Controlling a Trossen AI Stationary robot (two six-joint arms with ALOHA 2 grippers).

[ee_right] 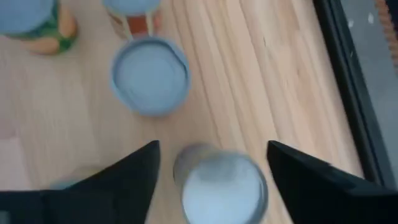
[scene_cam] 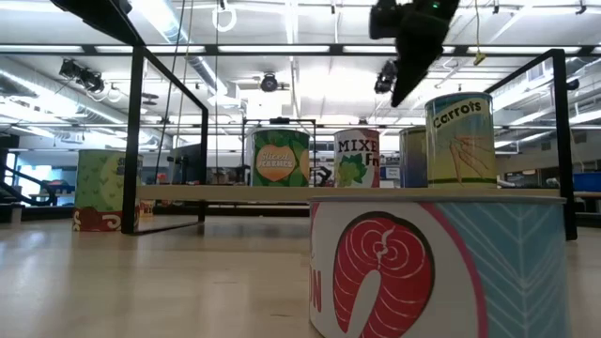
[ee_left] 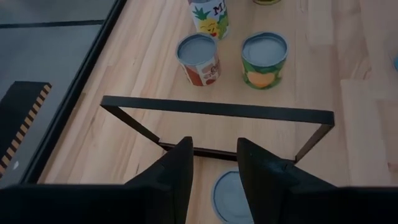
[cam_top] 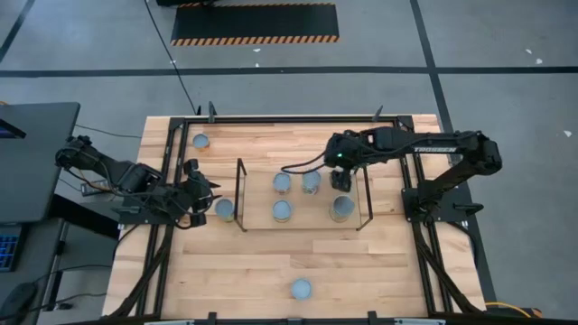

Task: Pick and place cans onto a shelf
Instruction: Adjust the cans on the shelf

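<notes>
From above we saw five cans on the shelf (cam_top: 262,223); the carrot can (cam_top: 341,208) stood nearest the right end frame. Three more sat on the table (cam_top: 235,271): one can (cam_top: 224,209) just left of the shelf, one (cam_top: 200,142) near the back left, one (cam_top: 301,289) near the front edge. The right gripper (cam_top: 341,183) hung over the shelf just behind the carrot can; the left gripper (cam_top: 203,194) sat beside the can by the shelf's left end.

At table height the right gripper's tip was about level with the carrot can's top, clear of it. The salmon can (scene_cam: 437,268) filled the foreground.

Past the left wrist, the fingers (ee_left: 177,171) stood slightly apart, holding nothing, a can top (ee_left: 230,198) just beyond them.

Past the right wrist, the fingers (ee_right: 134,171) were spread wide either side of a can (ee_right: 221,183), not touching it.

We judged these tins rigid and fairly heavy, with slick paper labels. They are best taken across the side wall, just under the rim, and kept upright.
</notes>
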